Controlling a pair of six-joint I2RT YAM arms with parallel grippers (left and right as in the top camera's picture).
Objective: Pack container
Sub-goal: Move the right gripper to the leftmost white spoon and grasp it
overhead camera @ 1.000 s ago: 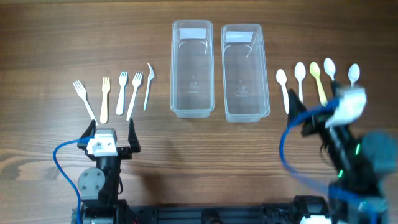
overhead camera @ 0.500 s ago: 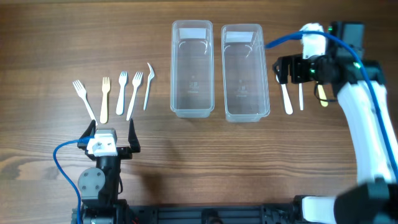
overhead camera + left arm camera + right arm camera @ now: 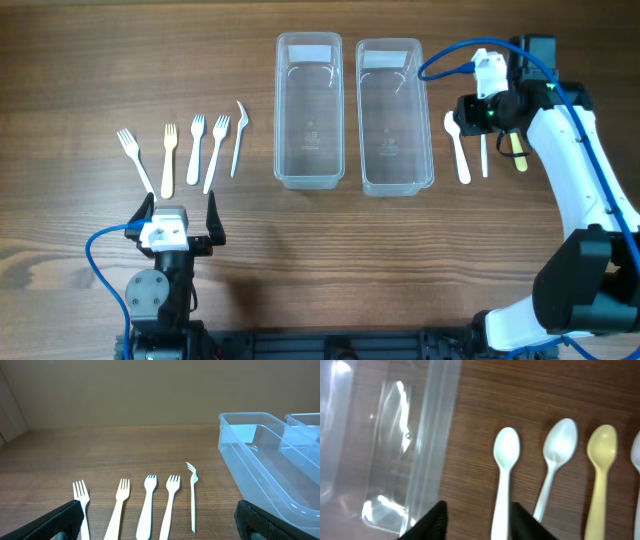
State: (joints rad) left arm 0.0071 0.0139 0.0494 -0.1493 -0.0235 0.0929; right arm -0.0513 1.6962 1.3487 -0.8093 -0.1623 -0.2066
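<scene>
Two clear plastic containers [image 3: 309, 110] [image 3: 393, 115] stand side by side at the back middle, both without cutlery. Several white forks [image 3: 196, 148] lie in a row to their left. White spoons [image 3: 459, 152] and a yellow spoon [image 3: 517, 150] lie to their right. My right gripper [image 3: 463, 110] hovers over the bowl end of the leftmost white spoon [image 3: 505, 477]. Its fingers [image 3: 436, 519] stand apart, with that spoon's handle between them, close to the right one. My left gripper [image 3: 178, 212] rests wide open just in front of the forks [image 3: 148, 505], holding nothing.
The near container's wall [image 3: 260, 460] fills the right of the left wrist view. In the right wrist view the right container's edge [image 3: 427, 450] runs just left of my fingers. A blue cable [image 3: 450, 58] loops above the right arm.
My right arm swung from the near right up over the spoons and settled above the leftmost one, and its jaws have narrowed. The left arm has not moved.
</scene>
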